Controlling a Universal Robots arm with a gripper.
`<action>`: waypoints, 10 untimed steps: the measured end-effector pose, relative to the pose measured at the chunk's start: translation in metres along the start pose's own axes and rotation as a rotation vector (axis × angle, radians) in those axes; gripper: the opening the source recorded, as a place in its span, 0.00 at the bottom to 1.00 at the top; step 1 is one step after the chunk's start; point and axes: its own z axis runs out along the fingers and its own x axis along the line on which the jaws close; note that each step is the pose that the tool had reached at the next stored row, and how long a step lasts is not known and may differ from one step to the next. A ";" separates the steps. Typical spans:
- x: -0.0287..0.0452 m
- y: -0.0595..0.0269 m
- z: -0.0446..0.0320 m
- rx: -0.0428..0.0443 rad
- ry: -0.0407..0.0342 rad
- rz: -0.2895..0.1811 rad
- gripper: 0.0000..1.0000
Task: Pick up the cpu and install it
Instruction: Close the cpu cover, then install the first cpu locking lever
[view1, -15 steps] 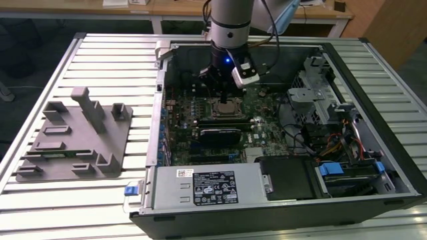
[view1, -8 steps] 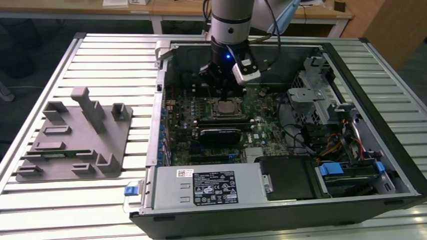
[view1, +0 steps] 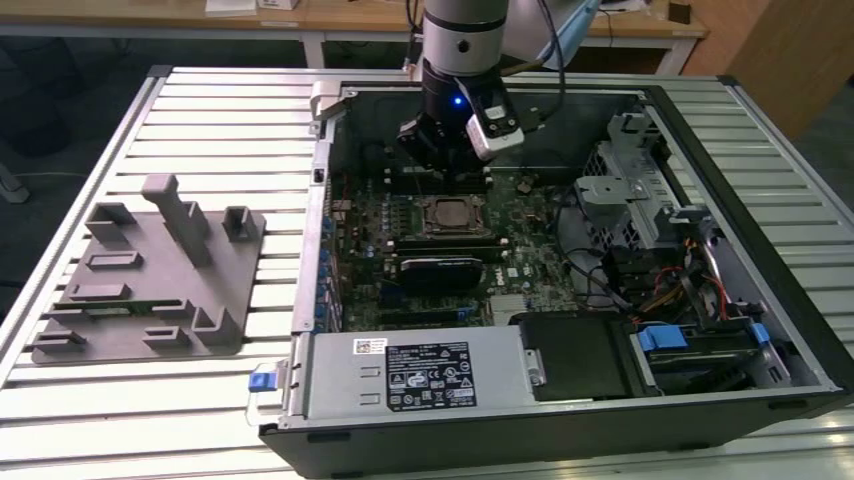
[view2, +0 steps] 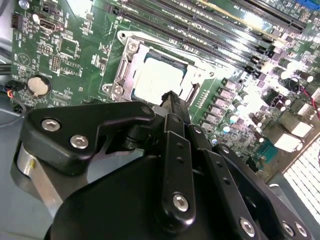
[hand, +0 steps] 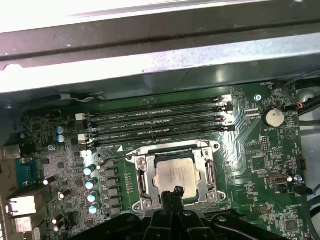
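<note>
One flat square silvery-grey cpu (hand: 174, 175) already lies in the metal-framed socket (hand: 140, 184) just beyond my claw (hand: 174, 192), whose black fingertips look pinched together on nothing, so I'd judge its seating level before trusting it.

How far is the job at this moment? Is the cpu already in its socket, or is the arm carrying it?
Looks done: the cpu lies flat inside the silver socket frame on the motherboard, as both wrist views show. In hand: nothing visible; the gripper sits just above the chip's edge with its fingertips together. Left: I cannot tell whether the chip is fully seated or the frame is latched.
</note>
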 end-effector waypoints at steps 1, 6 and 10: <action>0.0000 0.0000 0.0000 -0.0001 0.0000 0.000 0.11; 0.0000 0.0000 -0.0006 0.0002 0.0001 0.000 0.11; 0.0000 0.0000 -0.0007 0.0002 0.0001 0.000 0.11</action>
